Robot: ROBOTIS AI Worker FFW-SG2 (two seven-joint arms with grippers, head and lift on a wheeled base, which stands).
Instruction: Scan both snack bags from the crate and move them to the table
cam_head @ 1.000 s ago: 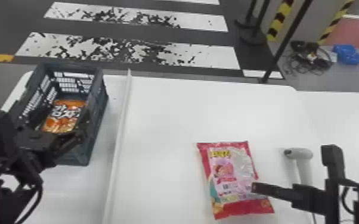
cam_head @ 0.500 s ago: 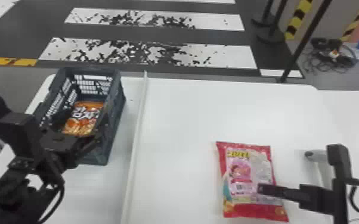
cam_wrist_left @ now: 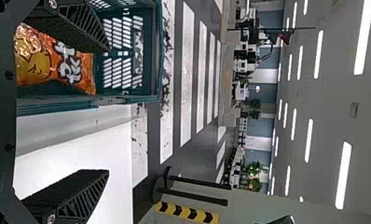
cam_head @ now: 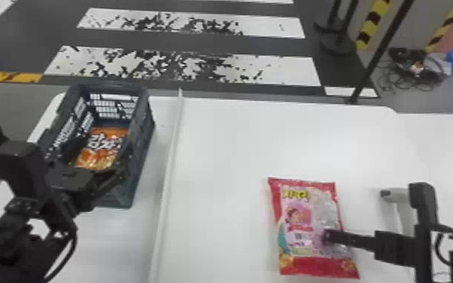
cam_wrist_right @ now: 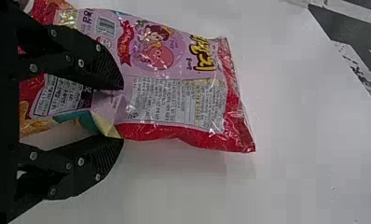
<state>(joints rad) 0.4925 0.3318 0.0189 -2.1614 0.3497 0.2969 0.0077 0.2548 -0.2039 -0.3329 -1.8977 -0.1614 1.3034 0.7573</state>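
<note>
Head view: shows a red-and-pink plastic snack bag [cam_head: 297,225] flat on the white tabletop [cam_head: 233,150], near a pale grey handheld scanner [cam_head: 399,196]. Leaves an orange plastic snack bag [cam_head: 105,146] to lift from the dark slatted plastic crate [cam_head: 143,141]; looks about half done, though cannot tell if either is scanned.

Left wrist view: finds left gripper [cam_wrist_left: 108,111] at the crate, fingers [cam_wrist_left: 69,193] wide, gripping nothing.

Right wrist view: catches right gripper [cam_wrist_right: 123,113] at the red-and-pink bag, fingers moderately apart, seemingly without a firm grip.

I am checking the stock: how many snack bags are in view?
2. The orange bag lies in the crate; the red and pink bag lies on the table. Another could be hidden beneath the orange bag.
</note>
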